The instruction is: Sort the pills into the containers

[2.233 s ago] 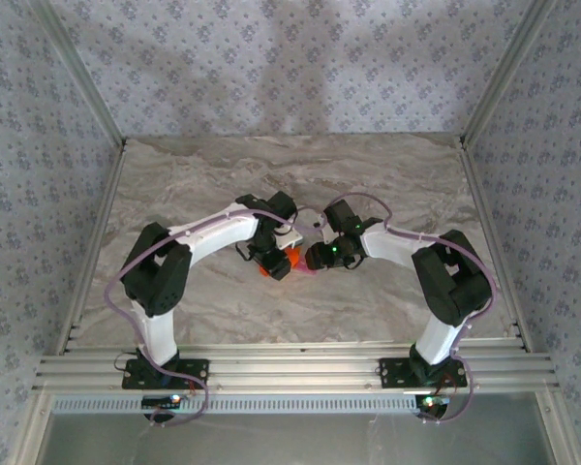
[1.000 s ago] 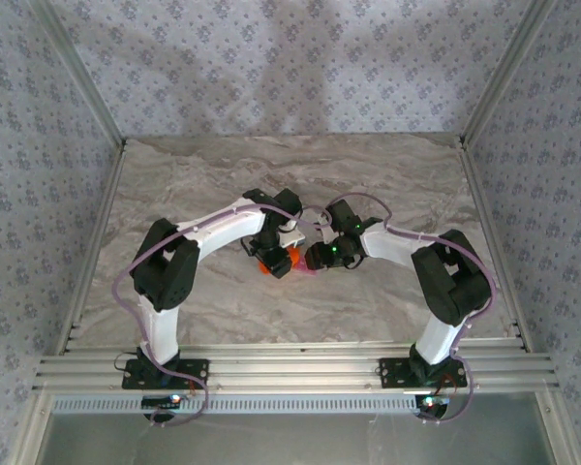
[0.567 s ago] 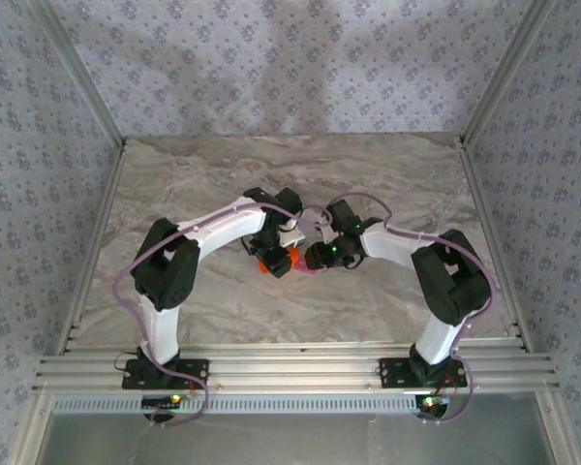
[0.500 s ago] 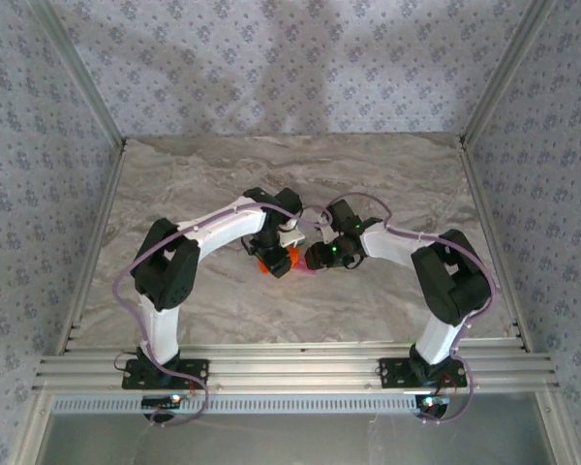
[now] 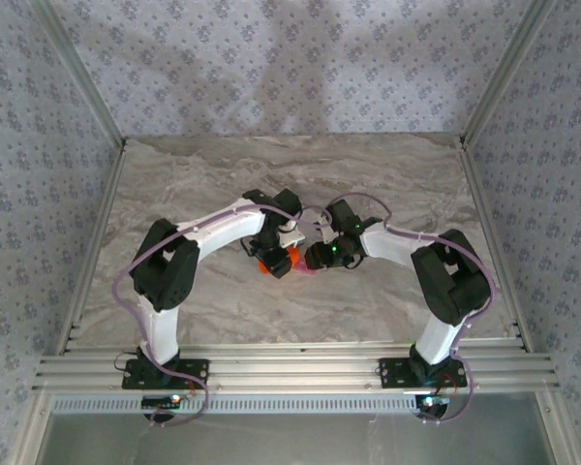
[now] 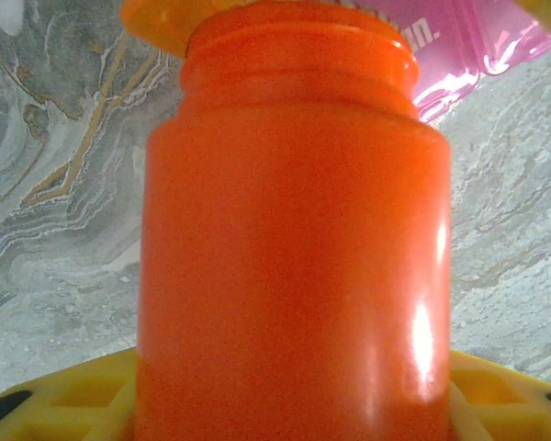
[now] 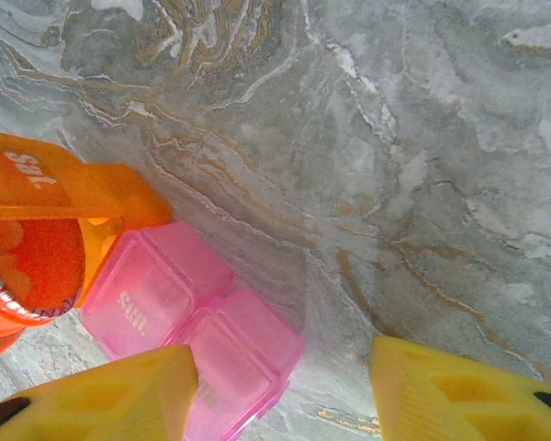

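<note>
My left gripper (image 5: 271,258) is shut on an opaque orange bottle (image 6: 289,239), whose body rises between its yellow fingers (image 6: 64,390). The bottle's open mouth (image 7: 26,265) is tipped over the orange container (image 7: 119,207), whose lid (image 7: 32,184) stands raised. Joined to it are two pink compartments side by side, each with its lid (image 7: 151,294) shut. My right gripper (image 7: 280,395) hangs open just above the pink compartments. Its left finger (image 7: 101,400) overlaps the box edge and its right finger (image 7: 468,395) is over bare marble. The pills are hidden.
The marble table (image 5: 387,174) lies open behind and to both sides of the two grippers. Both grippers meet close together at mid-table, with metal frame rails (image 5: 290,368) along the near edge and patterned walls around.
Over two seconds my left arm shifted slightly to the right with the bottle. In the last second nothing has visibly moved.
</note>
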{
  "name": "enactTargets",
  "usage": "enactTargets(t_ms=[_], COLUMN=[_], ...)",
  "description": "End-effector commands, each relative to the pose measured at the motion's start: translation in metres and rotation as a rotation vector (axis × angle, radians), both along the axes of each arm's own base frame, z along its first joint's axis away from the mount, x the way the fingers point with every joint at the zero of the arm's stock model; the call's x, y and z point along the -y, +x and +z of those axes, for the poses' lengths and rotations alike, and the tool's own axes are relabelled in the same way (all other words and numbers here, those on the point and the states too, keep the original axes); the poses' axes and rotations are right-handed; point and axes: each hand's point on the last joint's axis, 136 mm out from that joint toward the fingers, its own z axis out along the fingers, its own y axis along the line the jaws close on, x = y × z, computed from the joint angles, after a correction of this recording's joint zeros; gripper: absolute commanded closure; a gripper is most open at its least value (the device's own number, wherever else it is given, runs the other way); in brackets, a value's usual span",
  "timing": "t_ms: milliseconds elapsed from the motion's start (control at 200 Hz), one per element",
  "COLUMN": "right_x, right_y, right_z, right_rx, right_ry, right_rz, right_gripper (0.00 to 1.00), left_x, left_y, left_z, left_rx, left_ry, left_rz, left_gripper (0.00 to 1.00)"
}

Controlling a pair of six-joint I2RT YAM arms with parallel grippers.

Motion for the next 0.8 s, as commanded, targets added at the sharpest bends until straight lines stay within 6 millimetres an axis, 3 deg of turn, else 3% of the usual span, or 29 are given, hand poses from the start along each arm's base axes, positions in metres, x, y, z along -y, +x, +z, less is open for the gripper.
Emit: enactTargets(t_ms=[0,795], right_x=[0.015,0.016], right_y=[-0.015,-0.014], right_z=[-0.027,-0.027], right_rx=[-0.075,-0.076], right_ry=[-0.094,-0.094], right_rz=[-0.004,-0.007], right_gripper=[0.45,0.45], left_x=[-0.001,0.012], left_y=[-0.006,-0.014], left_z=[0.000,-0.009], left_rx=[0.005,0.179], left_ry=[-0.029,-0.328], left_rz=[0.010,0.063], left_gripper=[1.00,1.00])
